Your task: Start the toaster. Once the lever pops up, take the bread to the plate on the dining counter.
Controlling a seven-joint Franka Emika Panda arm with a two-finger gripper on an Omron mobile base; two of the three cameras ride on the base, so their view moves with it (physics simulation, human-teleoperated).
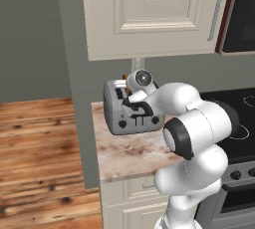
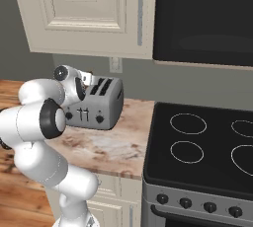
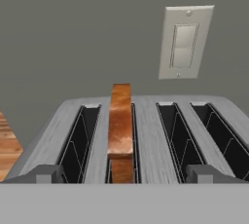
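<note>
Over toaster (image 3: 146,135) top, fingers (image 3: 48,174) wide open, holding nothing; bread (image 3: 120,121) betw. them in slot.

The toaster (image 2: 96,105), a boxy grey-silver four-slot unit, is sitting upright on the narrow marbled countertop, near its wall side. Two black knobs and two slider slots are facing forward. The bread (image 3: 120,125), a brown-crusted slice, is standing on edge in the second slot from the left, its top protruding above the toaster.
</note>
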